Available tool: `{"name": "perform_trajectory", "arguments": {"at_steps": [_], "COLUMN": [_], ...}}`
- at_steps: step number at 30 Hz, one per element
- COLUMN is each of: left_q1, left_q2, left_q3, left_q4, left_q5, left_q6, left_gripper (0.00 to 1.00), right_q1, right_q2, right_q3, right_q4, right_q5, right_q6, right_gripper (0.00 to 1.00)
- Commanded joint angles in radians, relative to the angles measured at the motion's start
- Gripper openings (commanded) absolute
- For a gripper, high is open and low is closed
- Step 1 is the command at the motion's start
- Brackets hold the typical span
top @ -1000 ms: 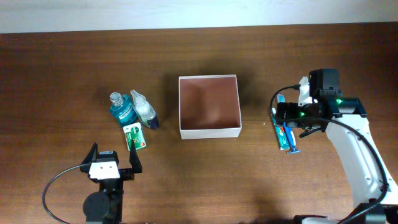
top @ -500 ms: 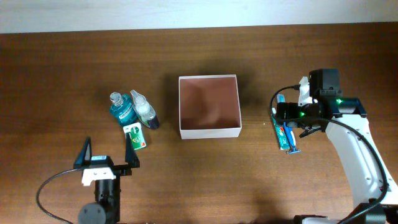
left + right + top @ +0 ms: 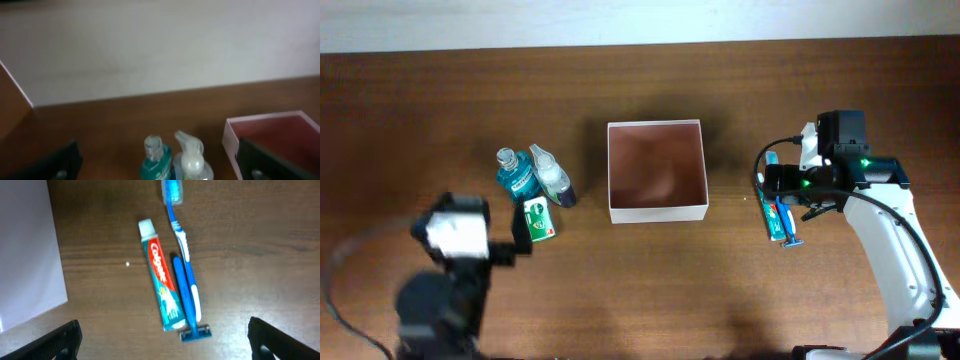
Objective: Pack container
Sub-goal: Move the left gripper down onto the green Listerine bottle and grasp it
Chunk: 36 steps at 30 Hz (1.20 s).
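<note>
The container (image 3: 657, 212) is a square white-walled box with a reddish-brown inside, at the table's middle; it also shows in the left wrist view (image 3: 260, 119) and the right wrist view (image 3: 30, 255). A teal mouthwash bottle (image 3: 517, 181), a clear pump bottle (image 3: 550, 176) and a green box (image 3: 537, 220) stand left of it. My left gripper (image 3: 162, 167) is open and empty, short of the two bottles (image 3: 155, 162); its arm (image 3: 455, 232) is blurred. My right gripper (image 3: 172, 340) is open and empty above a toothpaste tube (image 3: 160, 280), a toothbrush (image 3: 182, 245) and a blue razor (image 3: 187, 310).
A pale wall (image 3: 160, 45) runs behind the table's far edge. The toothpaste, toothbrush and razor (image 3: 782, 215) lie together right of the container, under the right arm (image 3: 880, 220).
The left arm has swung left and up and is now blurred in motion. The right arm and all the toiletries have not moved.
</note>
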Motion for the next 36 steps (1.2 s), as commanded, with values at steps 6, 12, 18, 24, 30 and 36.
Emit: {"name": "perform_trajectory", "arguments": {"at_steps": [6, 12, 18, 24, 30, 36], "left_q1": [0.002, 0.005, 0.052, 0.068, 0.069, 0.069], "left_q2": [0.519, 0.652, 0.676, 0.722, 0.853, 0.903], "left_q3": [0.386, 0.386, 0.386, 0.386, 0.386, 0.386], "left_q4": [-0.130, -0.174, -0.196, -0.212, -0.216, -0.192], "left_q5": [0.193, 0.229, -0.046, 0.041, 0.026, -0.026], "left_q6": [0.029, 0.028, -0.243, -0.332, -0.332, -0.332], "left_gripper": [0.99, 0.99, 0.99, 0.95, 0.96, 0.93], "right_q1": [0.004, 0.004, 0.004, 0.004, 0.004, 0.004], "right_q2": [0.004, 0.004, 0.004, 0.004, 0.004, 0.004], "right_q3": [0.014, 0.014, 0.014, 0.014, 0.014, 0.014], "right_q4": [0.003, 0.003, 0.003, 0.003, 0.003, 0.003], "right_q5": [0.005, 0.005, 0.005, 0.005, 0.005, 0.005], "right_q6": [-0.010, -0.010, -0.010, -0.010, -0.010, -0.010], "right_gripper": [0.99, 0.99, 0.98, 0.99, 0.98, 0.99]}}
